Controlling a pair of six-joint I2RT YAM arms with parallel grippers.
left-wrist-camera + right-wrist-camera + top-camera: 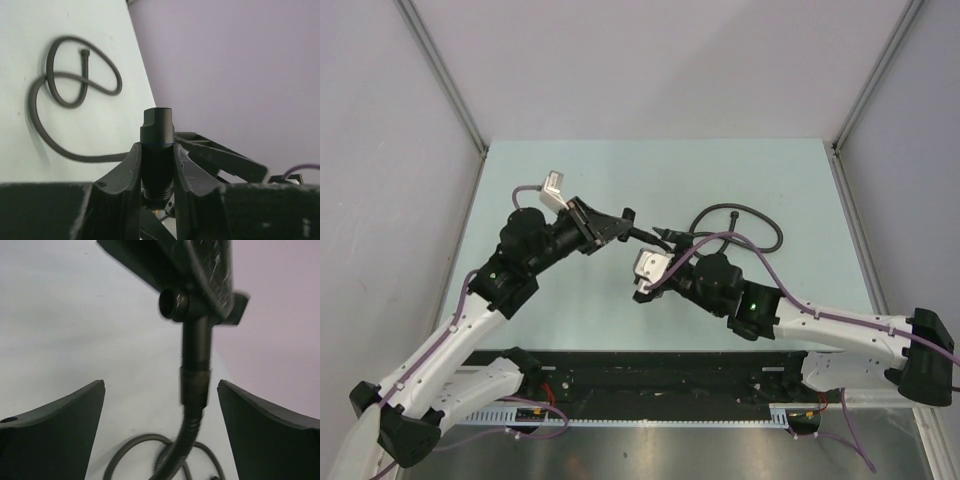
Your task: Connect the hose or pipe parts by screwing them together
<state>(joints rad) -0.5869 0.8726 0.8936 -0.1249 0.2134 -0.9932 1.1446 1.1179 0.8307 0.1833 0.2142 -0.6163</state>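
A thin dark hose (766, 222) lies looped on the pale table (570, 320), its free end (732, 212) pointing away. My left gripper (623, 226) is shut on a black cylindrical fitting (157, 145), held above the table. In the right wrist view that fitting (175, 305) meets the hose's end ferrule (195, 387) in one line, with threads showing at the joint. My right gripper (161, 385) stands open around the ferrule, with both fingers well apart from it. The hose (185, 445) hangs from there down to its loops.
The hose loops (65, 85) lie on the table's far right part. Grey walls with metal corner posts (450, 80) close in the table. A black rail (650, 375) with both arm bases runs along the near edge.
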